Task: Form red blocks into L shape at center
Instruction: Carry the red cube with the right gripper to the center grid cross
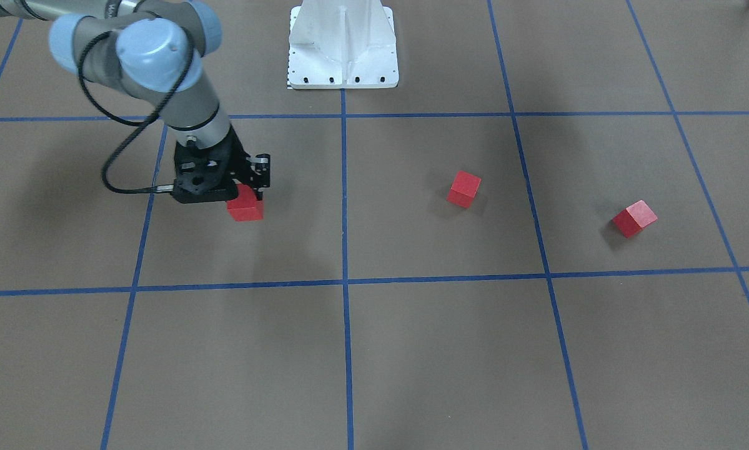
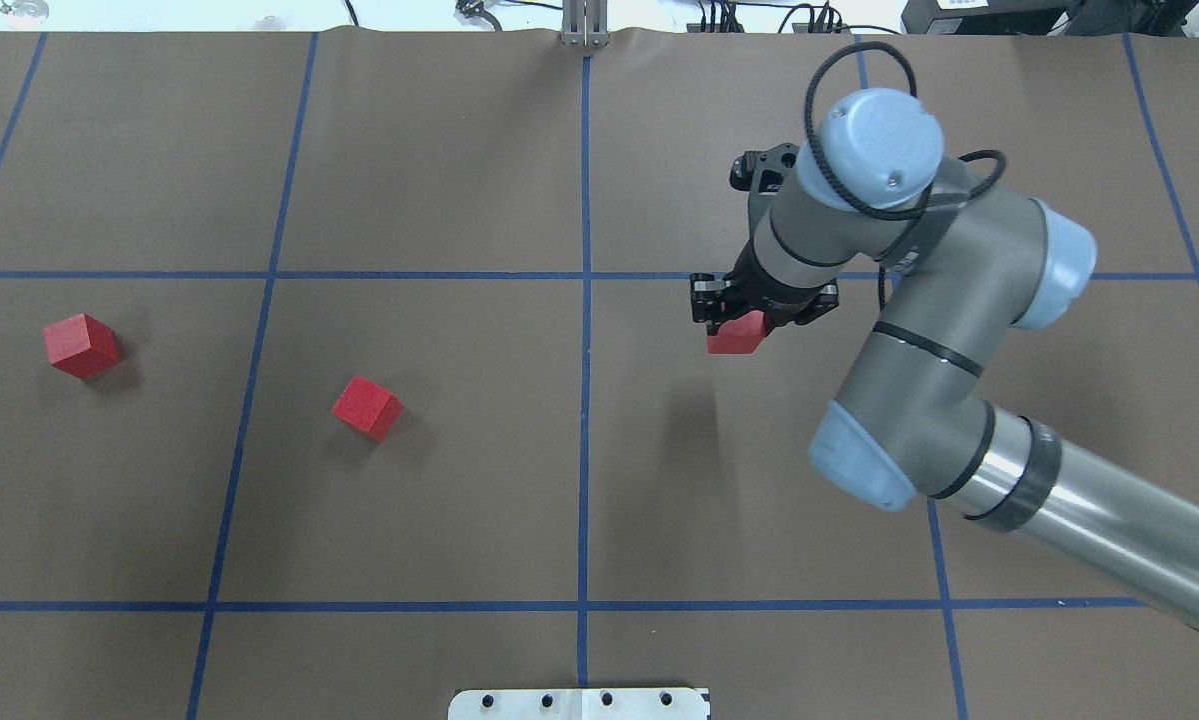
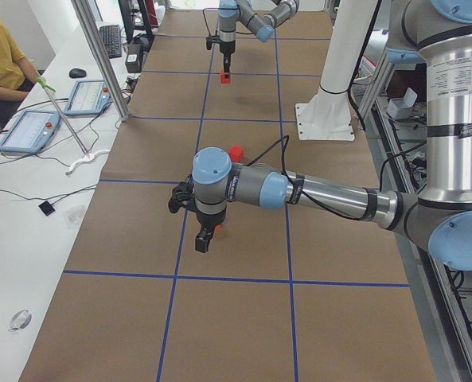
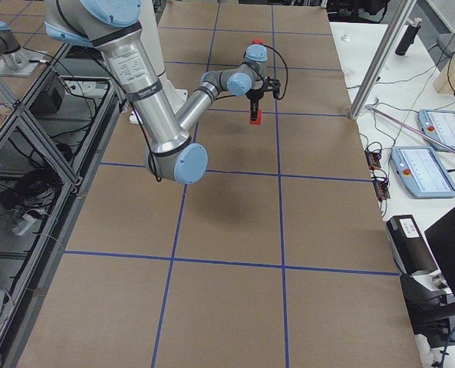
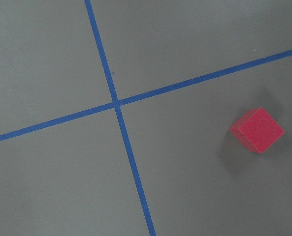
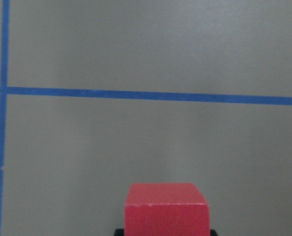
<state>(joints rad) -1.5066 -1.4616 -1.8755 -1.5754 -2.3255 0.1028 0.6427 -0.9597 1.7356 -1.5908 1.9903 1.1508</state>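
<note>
Overhead, the right gripper (image 2: 744, 318) was clamped on one red cube, noted here as the held block (image 1: 245, 209). The jaws pinched it from two opposite sides. The cube sat square between them, its lower part sticking out below the fingertips. In that arm's wrist view the held block was centred at the bottom of frame, with a sliver of black finger (image 6: 117, 232) at each lower corner. No shadow joined it in the front-facing view, unlike the other two cubes, so it looked clear of the brown paper (image 1: 411, 350).

Landmark: white pedestal (image 1: 343, 50). A blue tape line (image 1: 344, 200) ran straight out from its foot. The held block hung out from the pedestal on the robot's right of that line, in the first grid square beside it.

The middle block (image 1: 463, 189) sat on the paper on the robot's left of the pedestal's line, in the first square, askew to the grid. The outer block (image 1: 634, 219) lay farther from the pedestal on that side, one square on, also askew. Both were well apart from each other and from the jaws.

The left gripper (image 3: 206, 239) was seen only from the table's end, pointing down, far from the pedestal. Whether it was spread or closed, I could not tell.
</note>
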